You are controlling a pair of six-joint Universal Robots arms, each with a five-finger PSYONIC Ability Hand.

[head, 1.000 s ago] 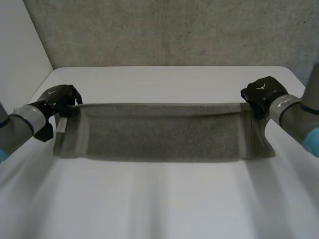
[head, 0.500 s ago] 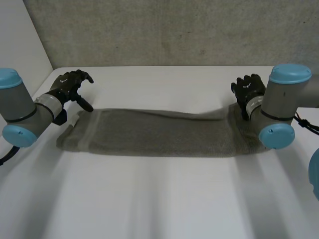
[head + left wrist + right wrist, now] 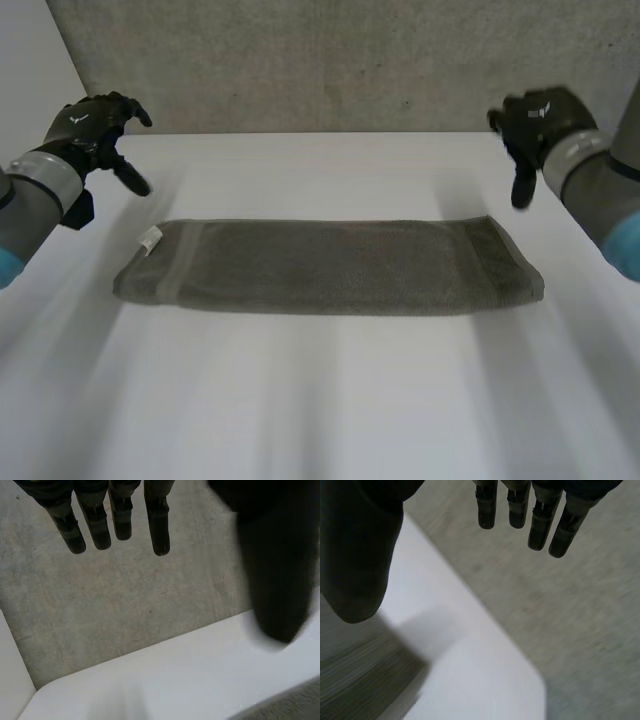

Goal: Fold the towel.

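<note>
A grey-green towel [image 3: 325,267] lies flat on the white table [image 3: 320,390] as a long folded strip, with a small white tag at its left end. My left hand [image 3: 88,130] hangs in the air beyond the towel's left end, fingers straight and spread, holding nothing. My right hand [image 3: 534,122] is raised past the towel's right end, open as well. In the left wrist view the straight fingers [image 3: 116,522] point toward the wall, and a bit of towel [image 3: 280,707] shows below the thumb. The right wrist view has open fingers [image 3: 540,520] above the towel's edge [image 3: 355,680].
A grey concrete wall [image 3: 340,60] rises behind the table's far edge. A pale wall panel [image 3: 40,80] stands at the left. The table's far right corner [image 3: 520,670] lies under my right hand.
Both hands have let go of the towel's far corners, opened, and lifted up and outward. The towel has settled flat on the table as a folded strip.
</note>
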